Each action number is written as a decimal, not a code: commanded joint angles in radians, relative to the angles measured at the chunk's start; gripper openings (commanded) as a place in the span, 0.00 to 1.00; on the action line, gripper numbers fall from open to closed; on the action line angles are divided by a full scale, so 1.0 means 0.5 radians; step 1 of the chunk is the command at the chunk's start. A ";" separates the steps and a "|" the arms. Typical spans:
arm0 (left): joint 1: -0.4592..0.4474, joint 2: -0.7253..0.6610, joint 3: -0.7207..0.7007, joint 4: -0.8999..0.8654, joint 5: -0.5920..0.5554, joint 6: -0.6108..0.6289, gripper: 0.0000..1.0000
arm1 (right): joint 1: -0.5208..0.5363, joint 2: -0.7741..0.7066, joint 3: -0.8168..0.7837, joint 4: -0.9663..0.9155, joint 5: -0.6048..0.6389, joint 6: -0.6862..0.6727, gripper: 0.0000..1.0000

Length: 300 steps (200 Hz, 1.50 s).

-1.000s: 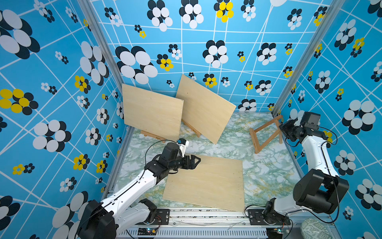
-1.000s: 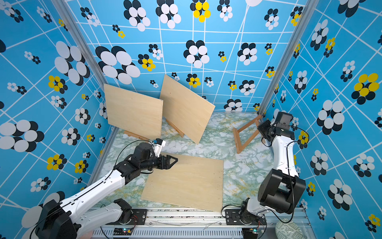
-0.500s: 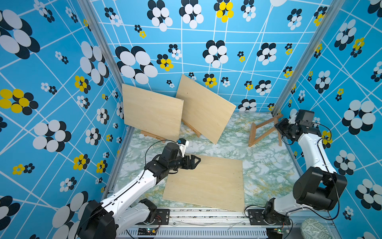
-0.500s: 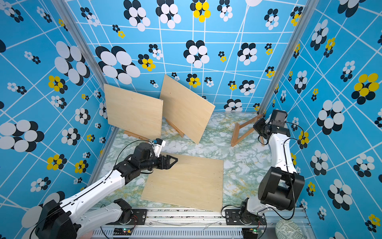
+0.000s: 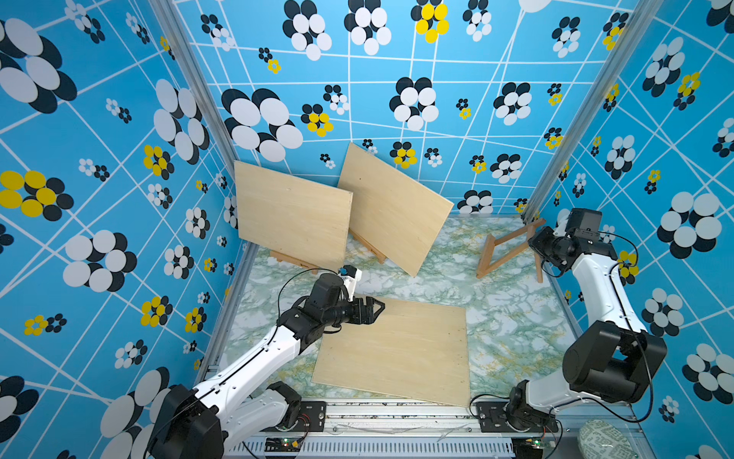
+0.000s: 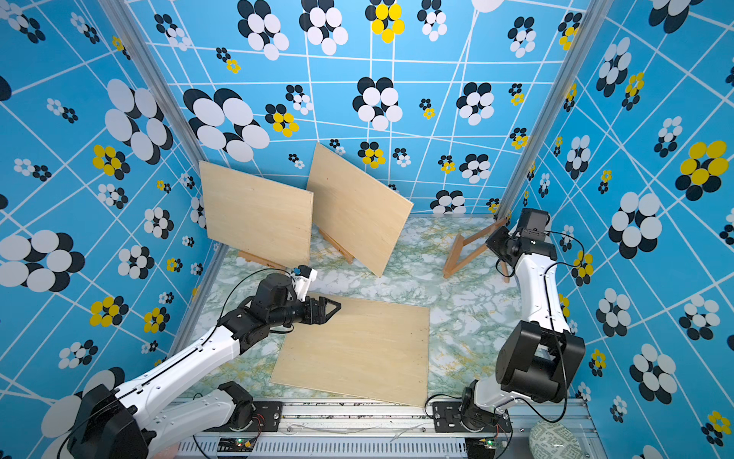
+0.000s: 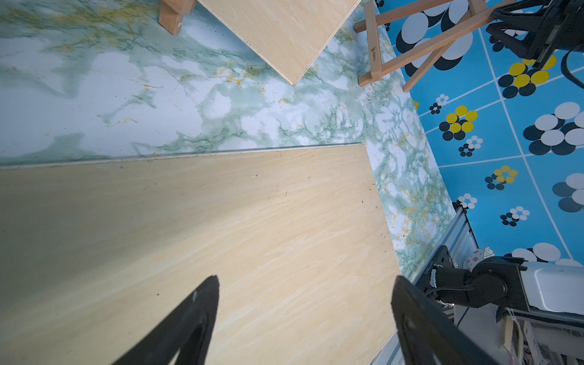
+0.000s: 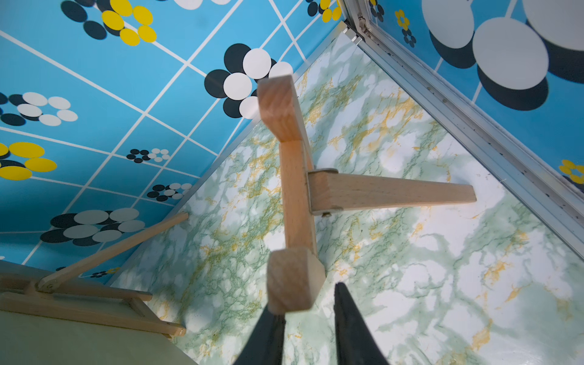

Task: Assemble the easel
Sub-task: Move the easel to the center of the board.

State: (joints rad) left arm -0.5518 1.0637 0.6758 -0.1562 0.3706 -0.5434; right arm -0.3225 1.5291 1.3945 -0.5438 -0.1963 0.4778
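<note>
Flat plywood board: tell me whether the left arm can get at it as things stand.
Probably yes. The left gripper is poised open over the flat board, at the corner nearest that arm. Nothing lies between them, and the board's top is bare.

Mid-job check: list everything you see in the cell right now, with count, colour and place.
propped boards: two, pale wood, leaning on easels at the back left
flat board: one, pale wood, at the table's front
loaded easels: two, light wood, hidden under the propped boards
bare easel: one, light wood, back right corner
table: one, green-white marble, cell floor
walls: three, blue with flowers, around the table
patterned lump: one, green-white, outside the front right corner
left gripper: one, black, jaws open above the flat board's corner
right gripper: one, black, at the bare easel's top, grip unclear
</note>
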 commanded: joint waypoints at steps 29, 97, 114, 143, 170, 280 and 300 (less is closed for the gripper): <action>0.025 -0.031 -0.015 0.009 0.032 -0.012 0.88 | 0.067 0.066 0.125 -0.064 0.083 -0.068 0.20; 0.054 -0.053 -0.041 0.012 0.053 -0.029 0.88 | 0.132 0.092 0.176 -0.116 0.139 -0.125 0.07; 0.055 -0.053 -0.040 0.012 0.056 -0.028 0.88 | 0.151 0.087 0.181 -0.125 0.125 -0.173 0.06; 0.058 -0.048 -0.037 0.012 0.062 -0.028 0.87 | 0.184 0.110 0.188 -0.123 -0.029 -0.263 0.04; 0.059 -0.056 -0.029 0.003 0.066 -0.027 0.87 | 0.243 0.144 0.223 -0.167 -0.121 -0.363 0.04; 0.061 0.000 0.129 -0.135 0.106 0.034 0.88 | 0.604 0.328 0.494 -0.545 -0.278 -0.904 0.04; 0.060 0.020 0.145 -0.130 0.114 0.029 0.88 | 0.640 0.361 0.472 -0.559 -0.241 -0.937 0.04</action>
State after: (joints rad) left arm -0.5301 1.0611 0.7101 -0.1974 0.4057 -0.5499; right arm -0.0307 1.6726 1.6318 -0.7246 -0.3199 0.0746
